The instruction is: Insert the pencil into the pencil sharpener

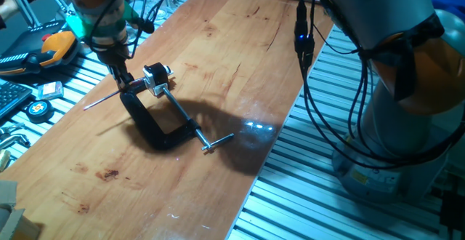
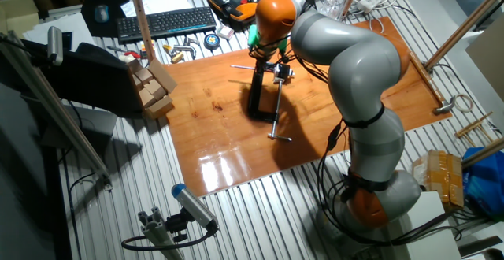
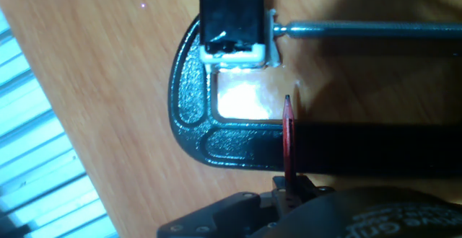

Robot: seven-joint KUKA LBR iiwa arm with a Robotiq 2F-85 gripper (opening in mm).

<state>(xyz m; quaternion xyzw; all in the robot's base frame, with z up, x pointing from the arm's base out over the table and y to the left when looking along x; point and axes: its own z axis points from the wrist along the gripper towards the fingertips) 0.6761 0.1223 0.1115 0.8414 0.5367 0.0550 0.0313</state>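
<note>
Hand view: pencil [image 3: 289, 140] projects from hand [image 3: 290, 191] toward pencil sharpener [image 3: 232, 20].

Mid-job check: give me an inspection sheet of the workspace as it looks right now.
Surface: wooden board on a slatted metal table, glare patch near its edge.
Job's things: pencil held in the hand, tip pointing over the clamp frame, short of the sharpener; sharpener gripped in the clamp.
Clutter: keyboard, tape measure and small tools off the board.
Hand: hand shut on the pencil, low over the clamp.
Cables: black cables hang beside the board.
Surroundings: wooden blocks, cardboard, metal rods.
</note>
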